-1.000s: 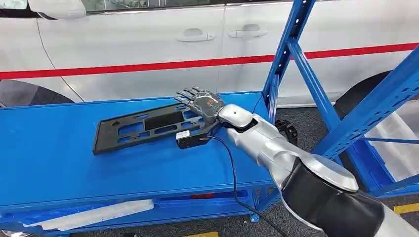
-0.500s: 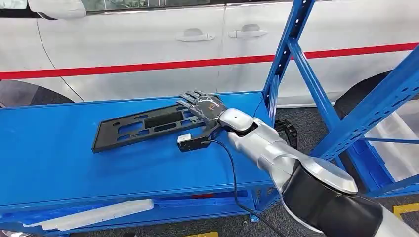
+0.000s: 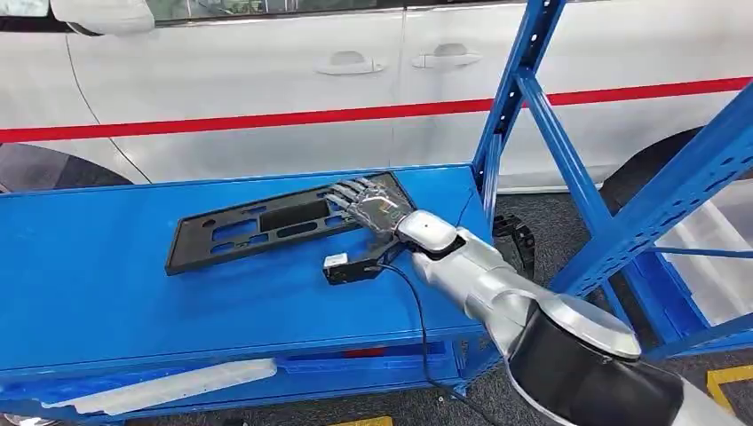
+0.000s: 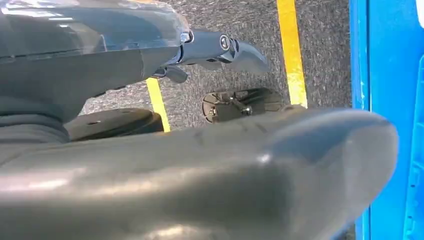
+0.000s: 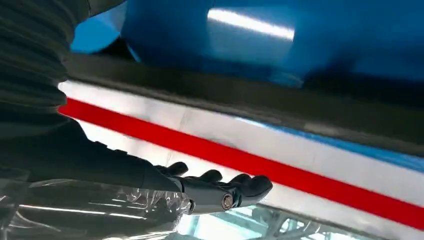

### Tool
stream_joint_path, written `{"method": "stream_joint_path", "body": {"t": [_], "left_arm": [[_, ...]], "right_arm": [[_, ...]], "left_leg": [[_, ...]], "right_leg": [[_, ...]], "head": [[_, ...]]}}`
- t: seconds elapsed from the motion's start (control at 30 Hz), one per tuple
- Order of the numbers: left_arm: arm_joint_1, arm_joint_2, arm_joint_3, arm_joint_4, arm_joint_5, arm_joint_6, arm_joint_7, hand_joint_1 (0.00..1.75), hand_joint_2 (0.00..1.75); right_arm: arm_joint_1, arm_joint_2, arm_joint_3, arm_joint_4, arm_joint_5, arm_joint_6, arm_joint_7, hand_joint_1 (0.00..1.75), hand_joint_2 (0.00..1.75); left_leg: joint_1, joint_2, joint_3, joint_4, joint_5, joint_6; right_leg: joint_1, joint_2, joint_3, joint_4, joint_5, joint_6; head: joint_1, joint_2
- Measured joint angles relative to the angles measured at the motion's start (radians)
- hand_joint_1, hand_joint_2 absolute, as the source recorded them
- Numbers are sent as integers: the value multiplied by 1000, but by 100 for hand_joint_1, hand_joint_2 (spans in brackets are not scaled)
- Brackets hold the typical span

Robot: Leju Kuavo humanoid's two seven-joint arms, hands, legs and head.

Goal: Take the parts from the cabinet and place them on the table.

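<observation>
Head view: I see the flat black plastic part with rectangular cut-outs [image 3: 266, 222] lying on the blue metal table [image 3: 107, 284], its right end under my right hand [image 3: 373, 206]. That hand lies flat over the part's corner, fingers [image 3: 348, 193] stretched out and slightly apart, gripping nothing. Whether the palm actually touches the plastic, I cannot tell. Half a second back the hand sat a little higher over the part; now it has come down over the part's right end, and the part itself has not shifted. A small black camera block with a white label [image 3: 348, 266] hangs under the wrist, trailing a black cable [image 3: 417, 311]; the label's writing is too small to read. Behind the table stands a white car with a red stripe [image 3: 266, 115], and a blue steel rack frame [image 3: 533, 106] rises on the right.

Left wrist view: my left hand [image 4: 215, 47] hangs over grey carpet with yellow floor lines [image 4: 292, 50]; its fingers are stretched out straight, so it is open.

Right wrist view: dark fingertips [image 5: 240, 185] extend straight, empty, with the car's red stripe beyond, blurred.
</observation>
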Motion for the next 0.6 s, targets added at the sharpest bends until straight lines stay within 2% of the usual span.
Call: {"method": "stream_joint_path", "body": {"t": [0.6], "left_arm": [[0,-2,-5,0,-10,1,19,0,0]], "right_arm": [[37,8,8,6,10,-22,39,0,175]], "left_leg": [[0,0,2,0,0,0]], "right_leg": [[0,0,2,0,0,0]], "head": [[0,0]]}}
